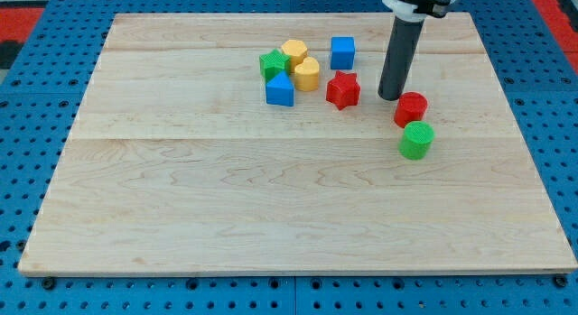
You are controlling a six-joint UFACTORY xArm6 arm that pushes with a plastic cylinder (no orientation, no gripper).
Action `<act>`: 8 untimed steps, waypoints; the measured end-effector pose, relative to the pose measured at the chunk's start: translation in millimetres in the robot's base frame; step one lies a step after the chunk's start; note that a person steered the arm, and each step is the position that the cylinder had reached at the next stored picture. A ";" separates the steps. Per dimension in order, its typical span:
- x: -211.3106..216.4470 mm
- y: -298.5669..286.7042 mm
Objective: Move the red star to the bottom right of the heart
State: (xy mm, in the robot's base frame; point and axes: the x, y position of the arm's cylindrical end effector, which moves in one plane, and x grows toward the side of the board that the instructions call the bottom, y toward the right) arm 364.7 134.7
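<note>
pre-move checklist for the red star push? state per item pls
1. Red star located: ok, right of the yellow heart, a small gap between them.
2. My tip placed: not ok for a downward nudge; it sits to the star's right, apart from it.
3. Red cylinder clear of tip: not ok, just to the lower right of it.
4. Green cylinder out of path: ok.
5. Spot at heart's lower right free: ok; blue block lies at lower left.
6. Star-heart offset final: cannot tell.
</note>
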 end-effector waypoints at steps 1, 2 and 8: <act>5.2 -7.0; 13.8 -8.7; 11.5 -51.0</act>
State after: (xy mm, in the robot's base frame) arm 376.2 83.7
